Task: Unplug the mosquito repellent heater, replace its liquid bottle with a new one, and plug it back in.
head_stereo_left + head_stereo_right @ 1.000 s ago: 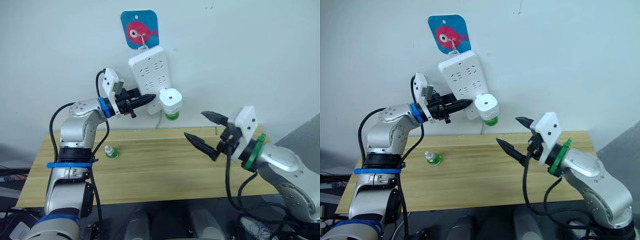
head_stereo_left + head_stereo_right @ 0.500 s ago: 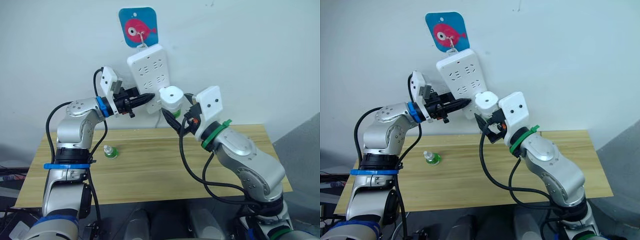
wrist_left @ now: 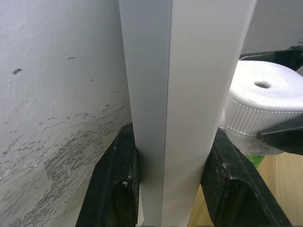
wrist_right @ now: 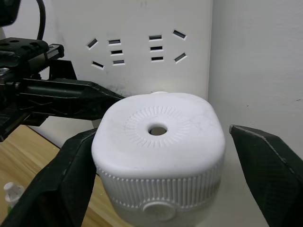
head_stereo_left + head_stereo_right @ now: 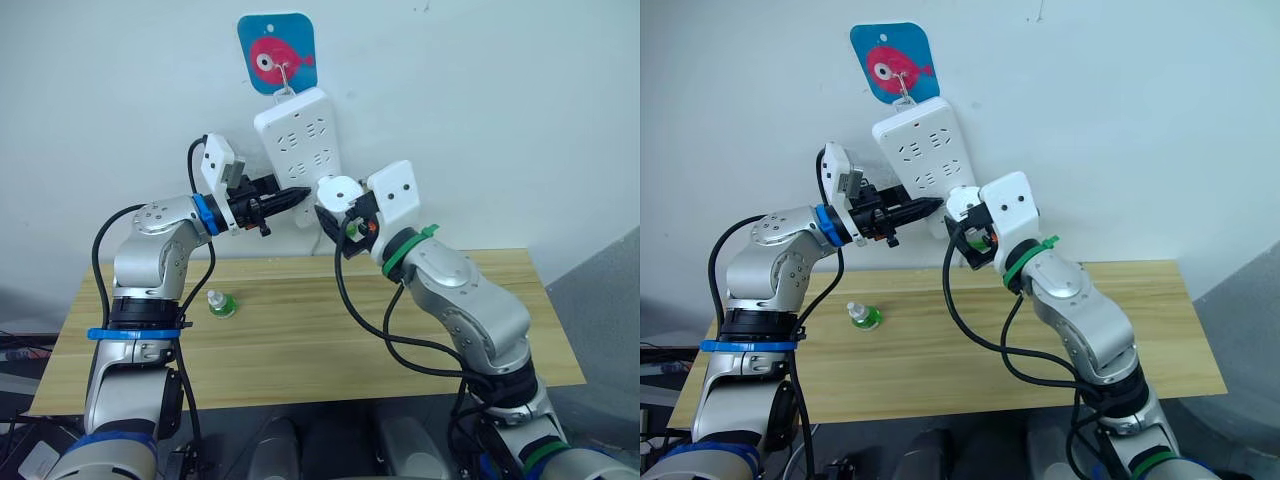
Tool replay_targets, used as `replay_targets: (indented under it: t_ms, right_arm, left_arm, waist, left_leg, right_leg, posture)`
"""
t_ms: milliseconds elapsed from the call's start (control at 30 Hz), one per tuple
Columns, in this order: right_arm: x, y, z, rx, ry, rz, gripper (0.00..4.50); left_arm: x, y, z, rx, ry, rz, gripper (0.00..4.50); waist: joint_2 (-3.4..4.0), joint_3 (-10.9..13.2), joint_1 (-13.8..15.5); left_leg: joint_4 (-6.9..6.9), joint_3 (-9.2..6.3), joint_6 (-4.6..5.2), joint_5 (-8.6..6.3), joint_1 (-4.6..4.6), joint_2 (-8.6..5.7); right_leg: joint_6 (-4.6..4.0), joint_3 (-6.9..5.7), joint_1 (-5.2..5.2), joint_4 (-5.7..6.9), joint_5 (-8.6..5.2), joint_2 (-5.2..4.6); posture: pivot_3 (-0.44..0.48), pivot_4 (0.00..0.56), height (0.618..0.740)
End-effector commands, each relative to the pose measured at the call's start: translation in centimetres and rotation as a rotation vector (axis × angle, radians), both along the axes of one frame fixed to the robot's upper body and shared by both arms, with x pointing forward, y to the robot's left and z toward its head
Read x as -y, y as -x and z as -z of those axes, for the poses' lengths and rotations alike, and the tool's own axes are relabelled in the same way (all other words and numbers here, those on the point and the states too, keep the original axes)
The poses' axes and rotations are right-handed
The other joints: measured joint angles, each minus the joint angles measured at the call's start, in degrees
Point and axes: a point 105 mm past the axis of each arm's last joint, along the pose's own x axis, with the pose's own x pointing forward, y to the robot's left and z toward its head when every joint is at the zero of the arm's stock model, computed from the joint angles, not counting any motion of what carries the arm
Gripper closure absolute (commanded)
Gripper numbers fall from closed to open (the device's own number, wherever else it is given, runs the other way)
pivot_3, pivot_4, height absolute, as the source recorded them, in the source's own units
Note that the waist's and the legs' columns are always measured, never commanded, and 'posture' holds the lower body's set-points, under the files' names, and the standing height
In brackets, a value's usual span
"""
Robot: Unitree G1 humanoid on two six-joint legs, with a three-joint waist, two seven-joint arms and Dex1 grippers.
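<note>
Change since a second ago: the right gripper (image 5: 340, 222), then open over the table (image 5: 300, 340), has been brought up to the heater (image 5: 340, 192); the left gripper (image 5: 296, 196) has been kept on the power strip (image 5: 298, 140).

Head views. The power strip is hung on the wall from a hook on a blue fish plaque (image 5: 277, 52). The heater is plugged into the strip's lower end, just above the table's far edge. The strip's lower part is gripped edgewise by the left gripper. A small bottle with a green base (image 5: 220, 302) is stood on the table, well apart from the heater, and is judged to be the replacement.

Left wrist view. The strip's edge (image 3: 184, 94) is seen clamped between the two black fingers (image 3: 118, 184). The heater (image 3: 265, 99) is seen just beside it, ribbed at the rim.

Right wrist view. The heater (image 4: 158, 151) is framed between the spread fingers (image 4: 57, 179): one rests at its side, the other stands apart, so the jaws are not yet closed on it.

Progress. Nothing is judged completed: unplugging, bottle exchange and replugging are all outstanding.

Description of heater. White, rounded, a small round hole in a rayed face, a ribbed band below, a button at the front.
</note>
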Motion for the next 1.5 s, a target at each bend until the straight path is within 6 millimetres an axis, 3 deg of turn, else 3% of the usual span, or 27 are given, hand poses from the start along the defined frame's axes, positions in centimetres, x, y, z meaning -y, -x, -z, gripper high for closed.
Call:
replay_targets:
  t_ms: [33, 67, 500, 733, 833, 1000, 1100, 1200, 1367, 1500]
  right_arm:
    - [-0.2, 0.3, -1.6, 0.066, -0.024, -0.005, 1.32]
    - [-0.2, 0.4, -1.6, 0.066, -0.024, -0.009, 1.52]
    - [1.7, 3.6, -1.3, 0.057, 0.003, -0.104, 1.5]
    - [2.9, 3.0, -2.1, 0.039, -0.11, -0.056, 1.5]
    - [3.5, 2.6, -2.3, 0.018, -0.172, -0.031, 1.5]
    - [4.4, 1.9, -2.4, -0.016, -0.257, 0.001, 1.5]
    - [5.0, 1.5, -2.3, -0.047, -0.323, 0.02, 1.5]
    - [5.5, 1.1, -2.1, -0.088, -0.408, 0.033, 1.5]
    - [5.6, 0.9, -2.1, -0.164, -0.576, 0.014, 1.5]
    - [5.9, 1.0, -2.4, -0.288, -0.868, -0.027, 1.5]
  left_arm:
    - [0.9, 0.6, -0.4, 0.031, -0.015, 0.038, 3.19]
    - [0.8, 0.6, -0.4, 0.03, -0.015, 0.037, 3.19]
    - [-2.1, -1.0, 1.0, 0.024, -0.039, -0.115, 3.19]
    - [-5.1, 0.1, 1.3, 0.051, -0.044, -0.213, 3.19]
    - [-6.5, 1.4, 0.9, 0.109, -0.082, -0.232, 2.27]
    - [-7.1, 5.7, 0.5, 0.205, -0.182, -0.196, 0.67]
    - [-6.0, 8.4, 0.7, 0.239, -0.213, -0.142, 0.0]
    - [-2.8, 9.3, 0.6, 0.258, -0.187, -0.061, 0.0]
    - [0.7, 8.6, 0.9, 0.235, -0.125, 0.02, 0.0]
    - [4.1, 6.4, 0.8, 0.291, -0.041, 0.038, 0.0]
  waist:
    - [0.0, 0.0, 0.0]
    - [0.0, 0.0, 0.0]
    - [0.0, 0.0, -0.6]
    - [0.01, 0.0, -2.4]
    - [0.02, 0.0, -3.4]
    - [0.0, 0.0, -3.6]
    - [0.02, 0.0, -2.7]
    - [0.01, 0.0, -0.9]
    - [0.0, 0.0, 0.6]
    - [-0.01, 0.0, 1.3]
  left_leg:
    - [0.0, -0.02, 0.0, 0.0, -0.01, 0.0]
    - [0.0, -0.03, 0.0, 0.0, -0.01, 0.0]
    - [-0.02, -0.07, -0.01, 0.0, -0.07, -0.2]
    - [-0.03, 0.14, 0.32, 0.24, 0.44, -0.16]
    - [-0.09, 0.4, 0.32, 0.24, 0.75, 0.0]
    - [-0.18, 0.4, 0.31, 0.24, 0.65, 0.23]
    - [-0.19, 0.35, 0.31, 0.24, 0.36, 0.2]
    - [-0.14, 0.37, 0.3, 0.24, 0.21, 0.17]
    - [-0.06, 0.32, 0.08, 0.37, 0.16, 0.05]
    - [-0.03, 0.32, 0.08, 0.37, 0.13, 0.01]
  right_leg:
    - [0.0, -0.02, 0.0, 0.0, 0.0, 0.0]
    - [0.0, -0.03, 0.01, 0.0, 0.0, -0.01]
    - [0.0, -0.21, 0.02, -0.03, 0.0, -0.31]
    - [0.0, 0.1, 0.08, 0.58, 0.05, -0.21]
    - [0.0, 0.45, 0.07, 0.81, 0.05, 0.0]
    - [-0.05, 0.57, -0.09, 0.86, 0.03, 0.16]
    - [-0.05, 0.65, -0.3, 0.82, 0.03, 0.1]
    - [-0.05, 0.66, -0.41, 0.82, 0.03, 0.05]
    - [-0.1, 0.5, -0.4, 0.87, 0.08, 0.07]
    - [-0.11, 0.4, -0.4, 0.86, 0.11, 0.06]
  posture:
    - [-0.197, 0.216, 0.725]
    - [-0.197, 0.216, 0.725]
    - [-0.204, 0.208, 0.725]
    - [-0.196, 0.2, 0.725]
    - [-0.189, 0.198, 0.725]
    - [-0.146, 0.191, 0.725]
    - [-0.127, 0.189, 0.725]
    - [-0.102, 0.185, 0.725]
    - [-0.11, 0.182, 0.725]
    - [-0.153, 0.182, 0.725]
